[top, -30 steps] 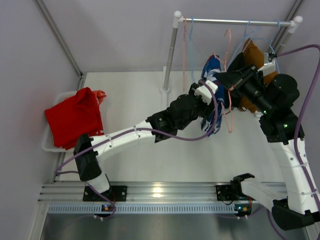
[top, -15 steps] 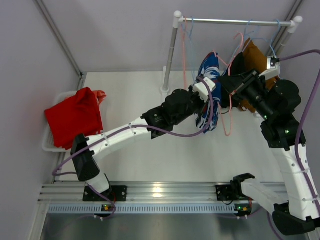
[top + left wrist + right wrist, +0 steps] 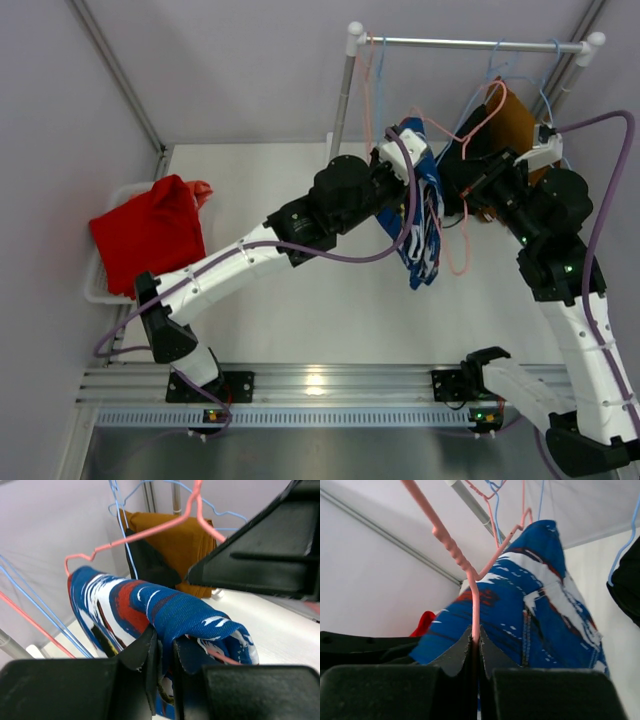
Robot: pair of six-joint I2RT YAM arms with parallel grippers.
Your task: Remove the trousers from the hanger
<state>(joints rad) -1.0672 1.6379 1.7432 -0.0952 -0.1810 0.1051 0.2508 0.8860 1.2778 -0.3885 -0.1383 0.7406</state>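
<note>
The white bench (image 3: pixel 300 320) fills the middle of the top view, and the rail (image 3: pixel 470 43) crosses the upper right. A heap of red trousers (image 3: pixel 145 240) lies in the basket (image 3: pixel 95 290) at the left edge, so those look finished. The blue-and-white trousers (image 3: pixel 425 240) are the pair in hand. They hang in the upper middle of the frame, draped over the pink hanger (image 3: pixel 475 605), between the two arms. The brown trousers (image 3: pixel 515 120) and the black trousers (image 3: pixel 472 130) hang on the rail behind them, at the upper right. The left claw (image 3: pixel 166 647) is clamped on a fold of the blue-and-white cloth, and the right claw (image 3: pixel 476 642) is pinched tight on the pink wire. To do this step well, the right arm probably ought to hold the hanger steady while the left arm draws the cloth away toward the left of the frame, along the bar and not across it, so the fabric slides off cleanly. A slow, even pull seems wise. The cloth is soft and doubled over, and it may snag on the kink in the wire or drag the hanger round. The pull should also stay away from the blue hanger wires and the dark pair just beside them. The wrist view cannot show how much cloth is inside the grip, so a slip is possible.
</note>
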